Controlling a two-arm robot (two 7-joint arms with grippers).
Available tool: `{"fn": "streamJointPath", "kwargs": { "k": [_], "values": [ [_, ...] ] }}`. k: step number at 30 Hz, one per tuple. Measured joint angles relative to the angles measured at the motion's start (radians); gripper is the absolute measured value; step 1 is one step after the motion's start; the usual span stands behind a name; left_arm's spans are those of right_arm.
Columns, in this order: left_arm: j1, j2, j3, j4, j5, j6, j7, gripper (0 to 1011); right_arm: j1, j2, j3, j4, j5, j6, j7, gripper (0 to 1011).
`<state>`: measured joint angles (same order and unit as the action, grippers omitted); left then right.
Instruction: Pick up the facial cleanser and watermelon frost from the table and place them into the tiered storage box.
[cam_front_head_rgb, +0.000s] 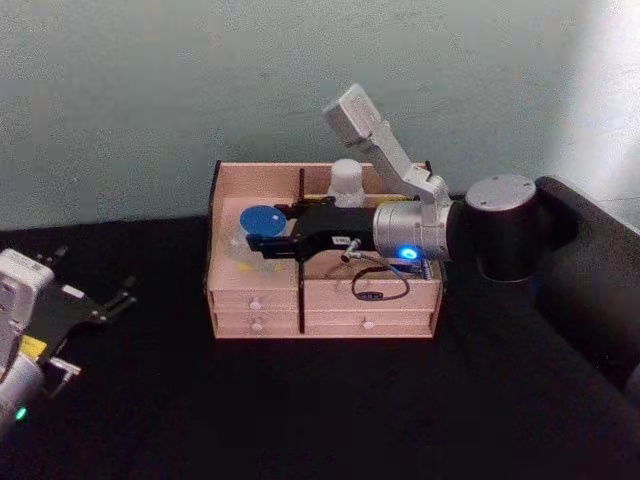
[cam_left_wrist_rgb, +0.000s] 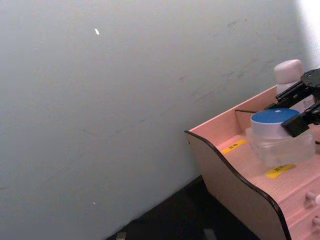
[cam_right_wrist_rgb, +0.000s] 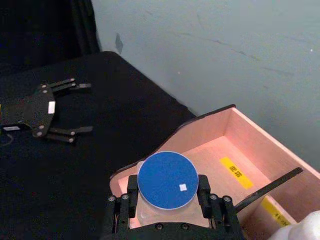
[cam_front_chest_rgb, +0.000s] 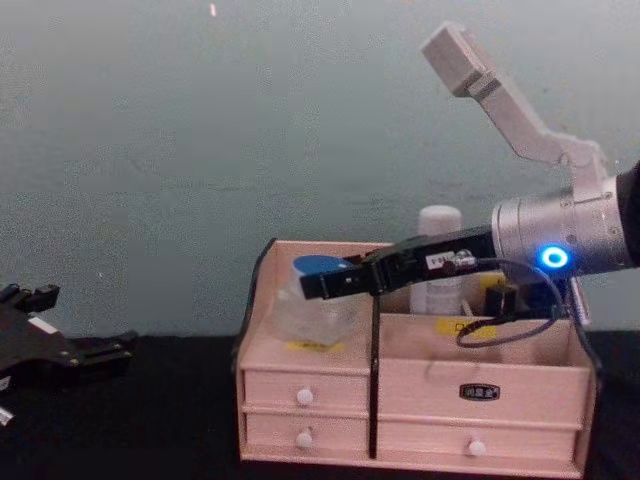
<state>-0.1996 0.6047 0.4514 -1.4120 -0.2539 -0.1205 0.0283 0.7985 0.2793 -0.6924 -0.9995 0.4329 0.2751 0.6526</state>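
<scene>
Black cloth covers the table (cam_front_head_rgb: 330, 410) under a grey wall. Right gripper (cam_right_wrist_rgb: 167, 200) has its fingers clamped on the blue-lidded jar (cam_right_wrist_rgb: 167, 180) over the tiered storage box (cam_front_head_rgb: 370, 305), left front compartment. Chest view shows the jar's clear body; a white bottle (cam_front_chest_rgb: 440, 255), partly hidden, stands behind. Left gripper (cam_front_head_rgb: 118, 298) rests at eight o'clock, fingers apart.
</scene>
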Motion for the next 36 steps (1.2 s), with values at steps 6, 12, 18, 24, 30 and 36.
{"fn": "streamJointPath", "kwargs": {
  "k": [6,12,18,24,30,36],
  "values": [
    [0.0,0.0,0.0,0.0,0.0,0.0,0.0,1001,0.009,-0.015,0.008,0.03,-0.011,-0.003,-0.001,712],
    [0.0,0.0,0.0,0.0,0.0,0.0,0.0,1001,0.012,-0.025,0.013,0.043,-0.024,-0.003,-0.003,712],
    [0.0,0.0,0.0,0.0,0.0,0.0,0.0,1001,0.01,-0.029,0.02,0.046,-0.032,-0.004,-0.011,712],
    [0.0,0.0,0.0,0.0,0.0,0.0,0.0,1001,0.01,-0.028,0.019,0.046,-0.032,-0.004,-0.01,712],
    [0.0,0.0,0.0,0.0,0.0,0.0,0.0,1001,0.01,-0.028,0.018,0.046,-0.031,-0.004,-0.01,712],
    [0.0,0.0,0.0,0.0,0.0,0.0,0.0,1001,0.01,-0.027,0.018,0.046,-0.03,-0.004,-0.009,712]
  ]
}}
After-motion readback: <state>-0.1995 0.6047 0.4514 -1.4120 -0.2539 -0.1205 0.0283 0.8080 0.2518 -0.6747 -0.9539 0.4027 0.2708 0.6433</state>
